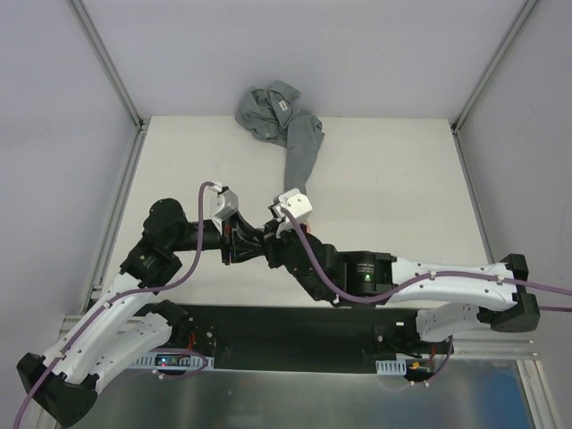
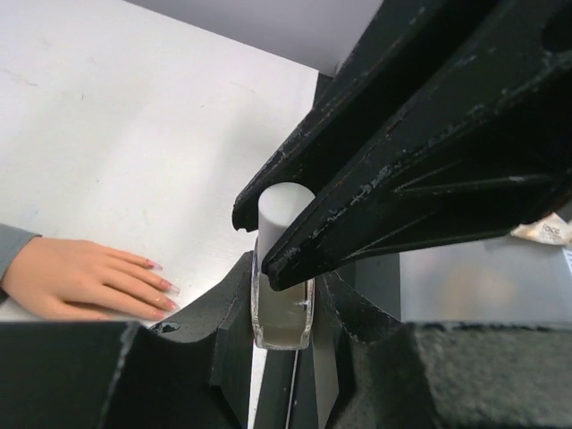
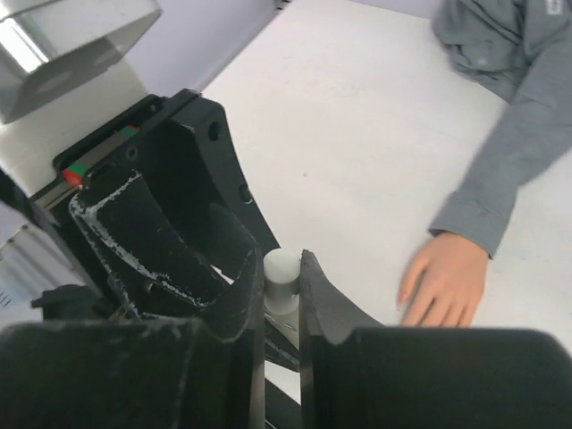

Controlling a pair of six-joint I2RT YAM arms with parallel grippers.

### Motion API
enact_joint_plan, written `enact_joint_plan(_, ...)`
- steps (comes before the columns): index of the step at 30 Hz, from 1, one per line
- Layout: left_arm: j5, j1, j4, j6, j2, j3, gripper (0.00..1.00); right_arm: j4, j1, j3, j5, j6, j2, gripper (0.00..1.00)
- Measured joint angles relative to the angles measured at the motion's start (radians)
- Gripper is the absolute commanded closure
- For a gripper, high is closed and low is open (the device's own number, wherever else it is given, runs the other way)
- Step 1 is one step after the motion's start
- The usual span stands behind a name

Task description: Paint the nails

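The peach mannequin hand (image 2: 85,281) lies flat on the white table, with pink nails (image 2: 166,305) on its fingertips. It also shows in the right wrist view (image 3: 447,281) with its grey sleeve (image 3: 505,179). My left gripper (image 2: 284,299) is shut on a small clear bottle (image 2: 282,323) and holds it upright. My right gripper (image 3: 282,290) is shut on the bottle's white cap (image 3: 282,266). In the top view the two grippers (image 1: 253,238) meet just in front of the sleeve's end (image 1: 299,165), and the right wrist hides the hand.
The rest of the grey shirt (image 1: 268,107) is bunched at the table's far edge. Metal frame rails (image 1: 121,192) run along the table's left and right sides. A black strip (image 1: 295,335) lies at the near edge by the arm bases.
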Motion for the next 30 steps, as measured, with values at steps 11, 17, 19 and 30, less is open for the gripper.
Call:
enact_joint_plan(11, 0.021, 0.031, 0.022, 0.008, 0.054, 0.016, 1.0, -0.13, 0.003, 0.01, -0.045, -0.109, -0.084, 0.23)
enact_joint_plan(17, 0.14, 0.031, 0.113, -0.039, 0.068, 0.017, 1.0, -0.113, -0.199, -0.052, -0.506, -0.227, -0.237, 0.25)
enact_joint_plan(19, 0.19, 0.031, 0.17, -0.073, 0.068, 0.013, 1.0, -0.096, -0.269, -0.073, -0.674, -0.248, -0.258, 0.28)
enact_joint_plan(30, 0.353, -0.018, 0.305, -0.16, 0.072, 0.004, 1.0, 0.056, -0.473, -0.093, -1.32, -0.248, -0.18, 0.58)
